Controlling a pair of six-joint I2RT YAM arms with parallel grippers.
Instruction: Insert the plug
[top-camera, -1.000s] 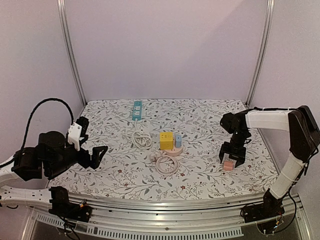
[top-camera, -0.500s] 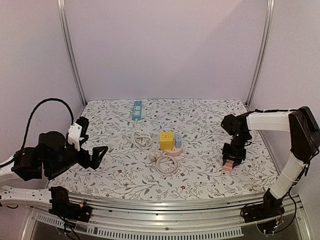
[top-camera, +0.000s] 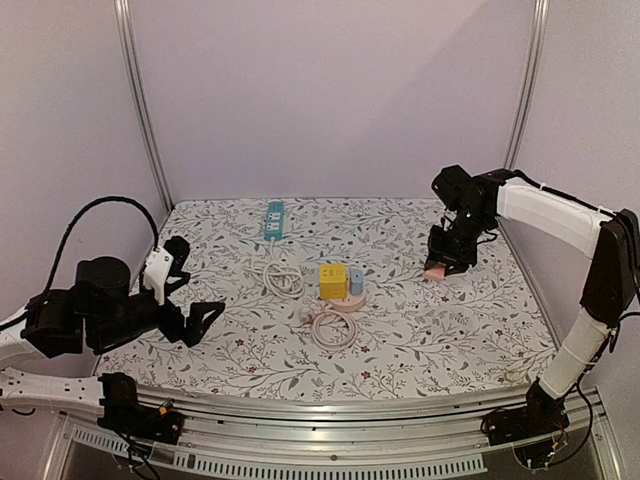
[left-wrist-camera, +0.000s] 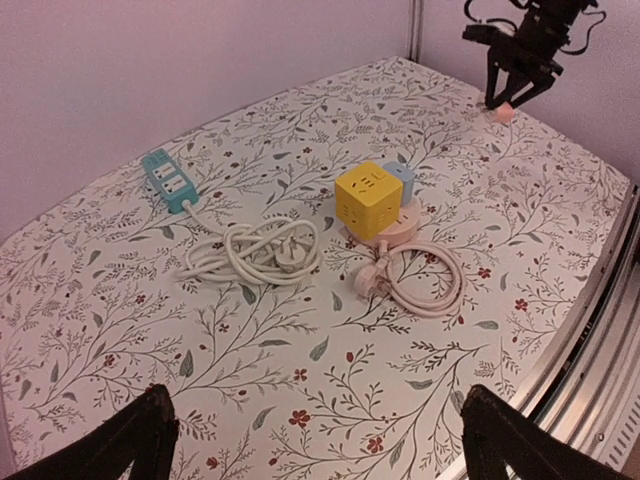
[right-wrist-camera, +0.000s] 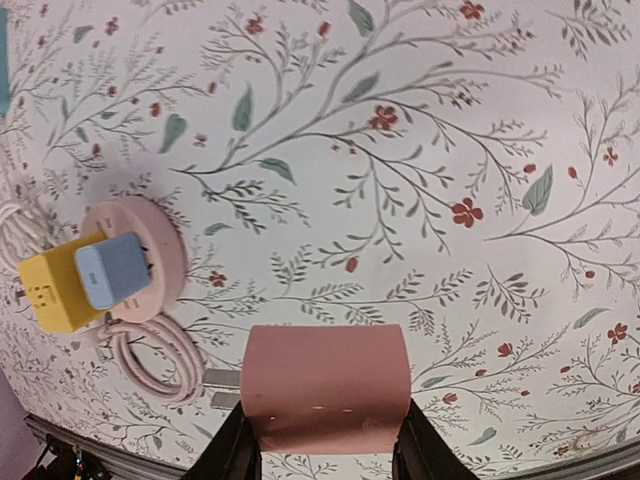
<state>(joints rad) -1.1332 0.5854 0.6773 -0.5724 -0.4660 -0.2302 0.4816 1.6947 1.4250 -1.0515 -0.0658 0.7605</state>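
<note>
My right gripper (top-camera: 445, 262) is shut on a pink plug (top-camera: 436, 270), holding it in the air over the middle right of the table. In the right wrist view the pink plug (right-wrist-camera: 325, 385) sits between the fingers (right-wrist-camera: 232, 452), its two metal prongs sticking out to the left. At the table's middle a round pink socket base (top-camera: 347, 299) carries a yellow cube (top-camera: 333, 280) and a blue plug (top-camera: 357, 283). My left gripper (top-camera: 190, 285) hangs wide open at the front left, holding nothing.
A teal power strip (top-camera: 274, 219) lies at the back with its white cord coiled (top-camera: 283, 277) in front of it. A pink cord coil (top-camera: 333, 328) lies just in front of the socket base. Metal rails run along the near edge.
My right gripper shut on the pink plug at the front right, lifted it and carried it back and to the left. The left arm shifted slightly.
</note>
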